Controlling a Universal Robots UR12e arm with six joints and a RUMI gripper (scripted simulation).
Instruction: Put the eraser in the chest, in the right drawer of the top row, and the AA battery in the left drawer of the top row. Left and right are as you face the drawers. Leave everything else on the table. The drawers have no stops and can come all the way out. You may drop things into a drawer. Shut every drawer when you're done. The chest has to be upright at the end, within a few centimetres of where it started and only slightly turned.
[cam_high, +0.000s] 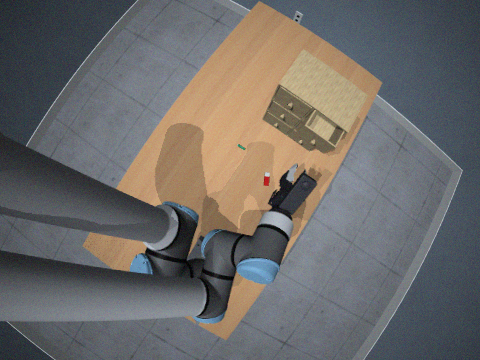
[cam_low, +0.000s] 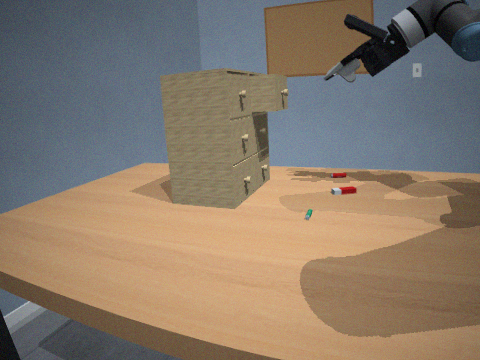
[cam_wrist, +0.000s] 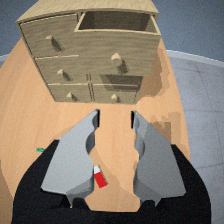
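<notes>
The wooden chest (cam_high: 315, 102) (cam_low: 220, 137) (cam_wrist: 90, 55) stands upright on the table. Its top right drawer (cam_high: 325, 127) (cam_low: 260, 92) (cam_wrist: 117, 22) is pulled well out and looks empty inside. The other drawers are shut. A red and white eraser (cam_high: 266, 178) (cam_low: 344, 190) (cam_wrist: 100, 177) lies on the table in front of the chest. The green AA battery (cam_high: 241, 147) (cam_low: 309, 214) (cam_wrist: 39, 149) lies further left. My gripper (cam_high: 292, 172) (cam_low: 340, 72) (cam_wrist: 115, 111) hangs high above the table, facing the chest front, fingers a little apart with nothing between them.
A second small red object (cam_low: 338, 175) lies on the table beyond the eraser, near the table's edge. A cork board (cam_low: 320, 37) hangs on the back wall. The table's right edge (cam_high: 345, 150) runs close to the chest and gripper.
</notes>
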